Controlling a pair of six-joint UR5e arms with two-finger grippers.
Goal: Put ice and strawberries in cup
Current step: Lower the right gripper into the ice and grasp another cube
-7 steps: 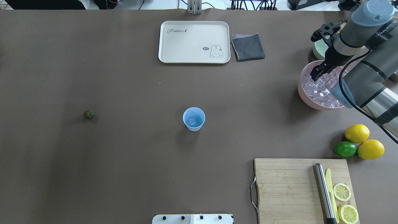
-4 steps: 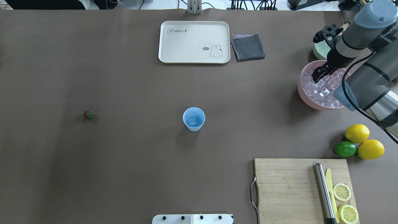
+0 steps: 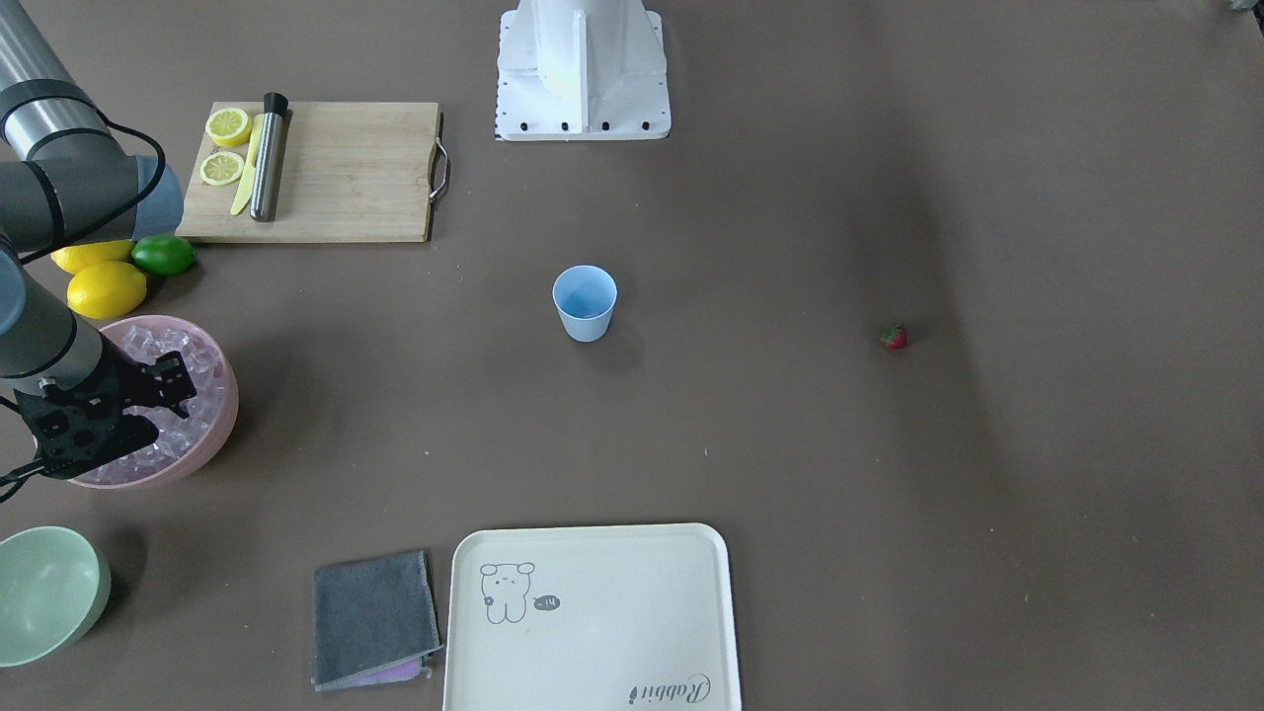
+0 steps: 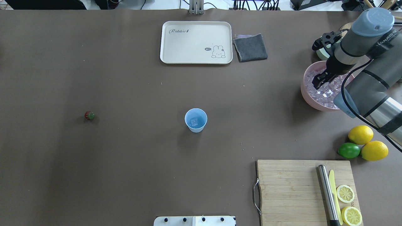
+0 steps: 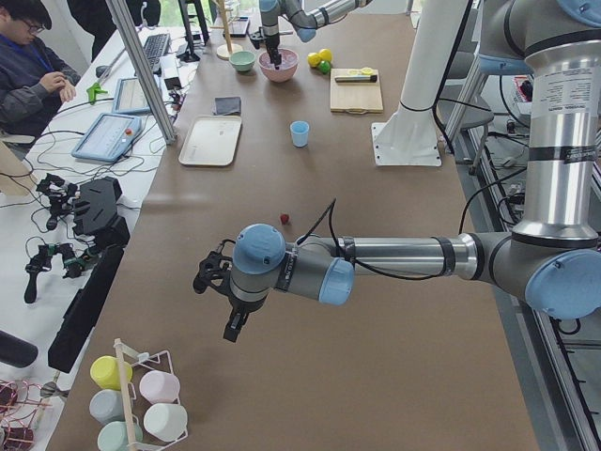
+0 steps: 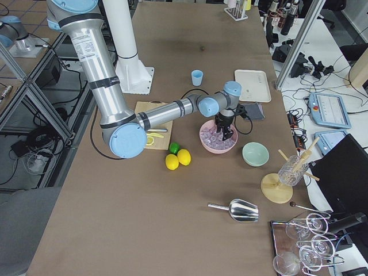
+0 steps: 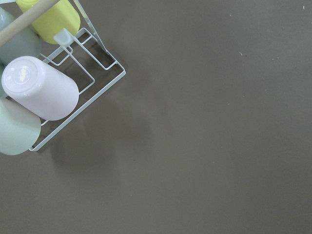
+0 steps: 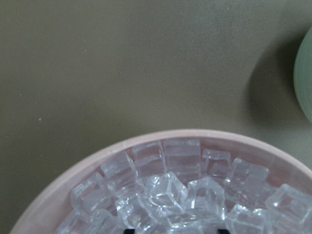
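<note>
Jaws of the right gripper (image 4: 318, 84) are apart, down at the ice (image 8: 165, 192) in the pink bowl (image 4: 306, 94). Ice is slippery, so a cube may pop out or drop on the way. The cup (image 4: 195, 120) stands mid surface (image 4: 125, 78) with one cube inside, and the strawberry (image 4: 89, 115) lies far off. The green bowl (image 3: 49, 592) close by could get bumped. On the left gripper (image 5: 232, 329), I cannot tell how the jaws stand.

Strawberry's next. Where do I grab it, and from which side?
Take the strawberry by its red body, across the widest part, probably coming straight down from above. It lies on its side, low on the table, green top toward the cup, so close across that axis, clear of the leaves.
</note>
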